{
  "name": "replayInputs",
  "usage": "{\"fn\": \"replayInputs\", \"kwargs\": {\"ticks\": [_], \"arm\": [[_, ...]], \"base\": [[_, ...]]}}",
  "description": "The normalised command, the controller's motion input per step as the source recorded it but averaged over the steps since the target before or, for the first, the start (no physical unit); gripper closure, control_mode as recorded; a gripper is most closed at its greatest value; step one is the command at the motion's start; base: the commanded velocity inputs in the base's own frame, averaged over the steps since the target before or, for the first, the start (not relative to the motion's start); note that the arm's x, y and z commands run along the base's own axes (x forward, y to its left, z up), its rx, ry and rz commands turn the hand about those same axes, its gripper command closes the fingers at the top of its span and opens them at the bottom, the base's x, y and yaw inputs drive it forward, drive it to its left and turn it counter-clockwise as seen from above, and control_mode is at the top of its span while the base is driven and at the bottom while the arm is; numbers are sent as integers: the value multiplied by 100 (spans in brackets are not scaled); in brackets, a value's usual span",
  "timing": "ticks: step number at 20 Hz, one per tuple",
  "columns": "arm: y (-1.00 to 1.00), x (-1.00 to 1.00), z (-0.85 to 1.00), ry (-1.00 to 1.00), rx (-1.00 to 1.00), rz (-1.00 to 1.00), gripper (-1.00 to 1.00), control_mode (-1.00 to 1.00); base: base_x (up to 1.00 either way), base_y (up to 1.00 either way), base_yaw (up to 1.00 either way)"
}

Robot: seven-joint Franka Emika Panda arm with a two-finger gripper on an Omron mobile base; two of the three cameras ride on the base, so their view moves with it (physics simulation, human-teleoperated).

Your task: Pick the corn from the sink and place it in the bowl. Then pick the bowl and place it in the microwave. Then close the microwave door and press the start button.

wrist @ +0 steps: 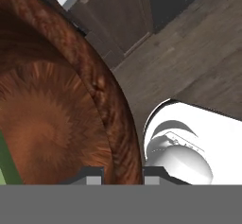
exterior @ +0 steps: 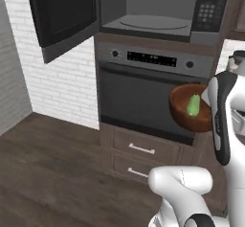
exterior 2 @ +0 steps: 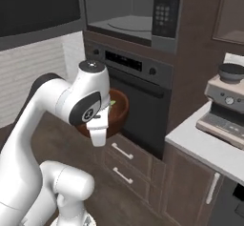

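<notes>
While the arm stood bent in front of the oven (exterior: 148, 96), its gripper (wrist: 123, 173) was clenched on the rim of the bowl (exterior: 184, 108), holding it in the air below the microwave (exterior: 158, 10). The corn (exterior: 193, 105) lay inside the bowl, long axis roughly upright, leaning on the wall. The microwave door (exterior: 62, 15) hung open to the left, above a dark wood floor (exterior: 48, 173).

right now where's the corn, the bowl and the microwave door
corn (exterior: 193, 105): left base view, green husk inside the bowl
bowl (exterior: 180, 107): left base view, left inner wall
microwave door (exterior: 62, 10): left base view, black glass of the open door
</notes>
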Motion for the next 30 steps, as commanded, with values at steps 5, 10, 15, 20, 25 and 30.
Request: {"fn": "replayInputs", "kwargs": {"ticks": [5,10,15,20,25,30], "arm": [[0,0,0,0,0,0,100,100],[0,0,0,0,0,0,100,100],[0,0,0,0,0,0,100,100],[0,0,0,0,0,0,100,100],[0,0,0,0,0,0,100,100],[0,0,0,0,0,0,100,100]], "base": [[30,79,-42],[27,73,-41],[21,61,-40],[21,35,-40],[62,51,-30],[81,11,-9]]}}
